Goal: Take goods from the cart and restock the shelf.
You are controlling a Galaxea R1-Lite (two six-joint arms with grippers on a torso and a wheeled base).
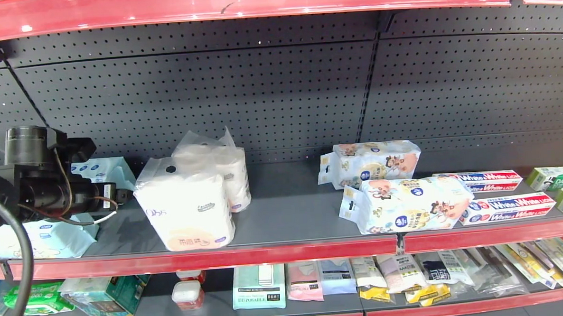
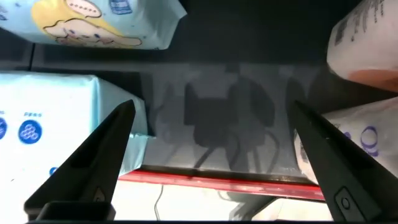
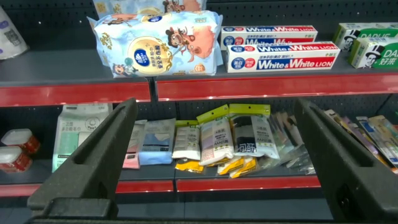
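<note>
Left gripper (image 2: 210, 106): spread wide with nothing between its fingers, hanging low over the shelf (image 1: 284, 215), just inside the red lip (image 1: 200, 259).
Blue pack (image 1: 47, 239): lies flat in the front row at the shelf's left end, just beside one finger; the wrist view does not settle whether they touch.
Second blue pack (image 1: 104, 168): behind the first, against the back panel.
Gap: bare shelf under the left gripper, between the blue pack and the roll pack (image 1: 186, 209), which stands upright on the other side.
Right gripper (image 3: 216, 102): also released and empty, out in front of the shelf, facing the cartoon packs (image 3: 155, 40) and toothpaste boxes (image 3: 280, 56).
Step in hand: probably backing the left arm out of the bay to fetch more goods, since both grippers are empty.
Doing it well: draw straight back and a little up over the lip, with the fingers apart from the blue pack so it is not dragged forward. Mind the roll pack's soft wrap and the loose cable (image 1: 101, 218) at the wrist.
Next slot: the gap looks wide enough for another pack.
</note>
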